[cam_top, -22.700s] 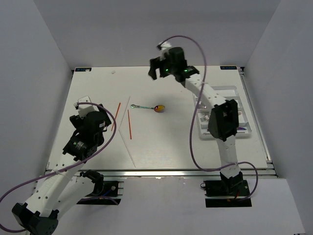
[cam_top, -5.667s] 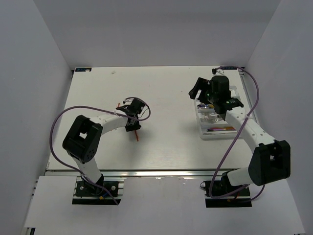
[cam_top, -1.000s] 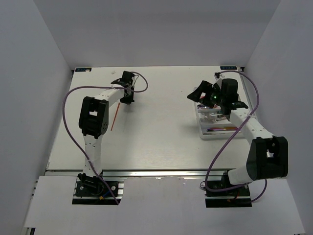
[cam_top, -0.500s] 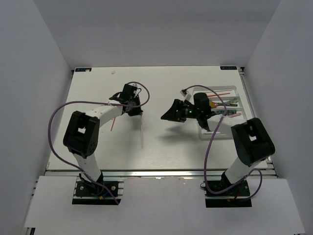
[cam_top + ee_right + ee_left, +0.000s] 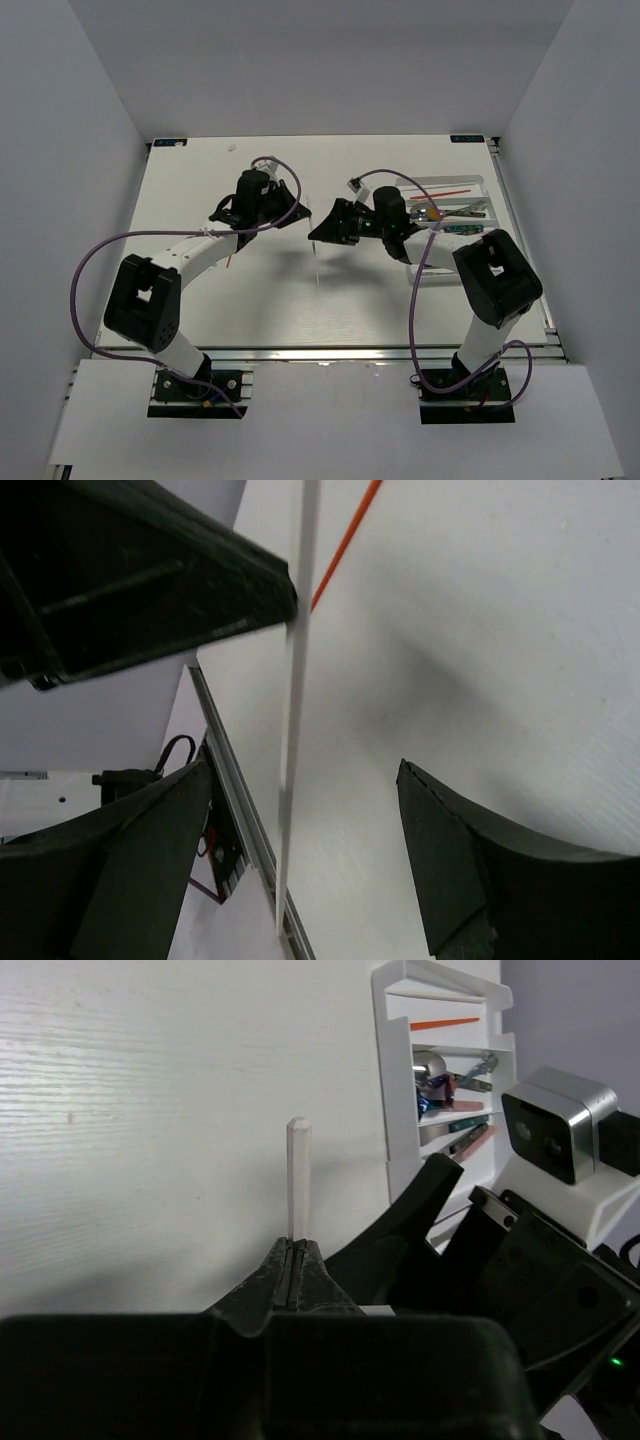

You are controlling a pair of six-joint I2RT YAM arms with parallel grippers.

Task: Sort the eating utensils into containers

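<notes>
Two hands meet over the middle of the surface. Half a second ago they stood further apart, and a second ago the right hand was over the tray while the left hand was near the far left. Both have since swung inward. The left hand is clenched on the white chopstick, as it was half a second ago. The right hand's fingers are spread wide, one on each side of the stick and clear of it.

From above, the stick is only a thin pale line slanting down from the left hand, and the grip itself is hard to read. The left wrist view settles it: the jaws are pressed together on the stick, whose free end pokes up above them. The same view shows inside the tray, where a second red chopstick lies in one slot and a spoon with other coloured cutlery lies in the slots beside it. The right wrist view shows the stick running straight through the gap between the open fingers. Beyond it, a loose red chopstick lies on the surface.
</notes>
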